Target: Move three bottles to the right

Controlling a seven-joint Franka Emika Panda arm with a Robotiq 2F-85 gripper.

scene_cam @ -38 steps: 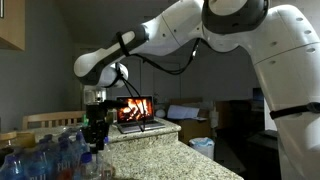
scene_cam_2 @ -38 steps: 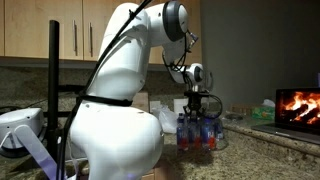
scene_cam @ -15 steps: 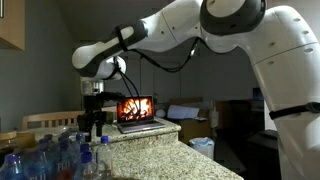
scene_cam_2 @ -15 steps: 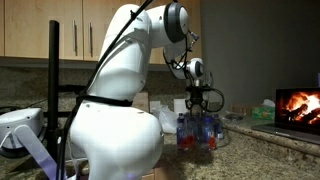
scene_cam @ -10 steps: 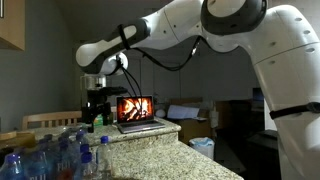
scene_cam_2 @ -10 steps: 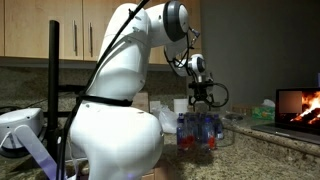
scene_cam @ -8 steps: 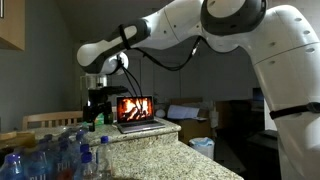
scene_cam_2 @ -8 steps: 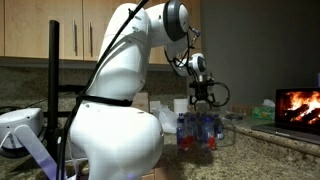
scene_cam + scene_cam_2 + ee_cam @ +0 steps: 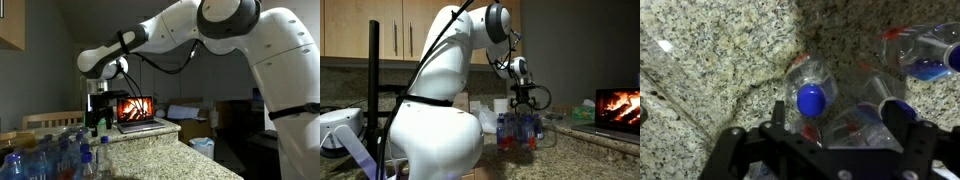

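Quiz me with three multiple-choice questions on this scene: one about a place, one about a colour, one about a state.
1. Where is the end effector? A inside a sink; B above the bottles; C on the floor.
2. What colour is the bottle cap in the wrist view? A blue; B yellow; C green.
3. How do its jaws stand? A shut on a bottle; B shut on a cloth; C open, empty.
Answers: B, it hangs over the cluster in an exterior view; A, the cap seen from above is blue; C, its jaws stand apart, gripping nothing.

Gripper (image 9: 839, 120) spread abv bottles (image 9: 812, 98), granite ctr (image 9: 710, 60).
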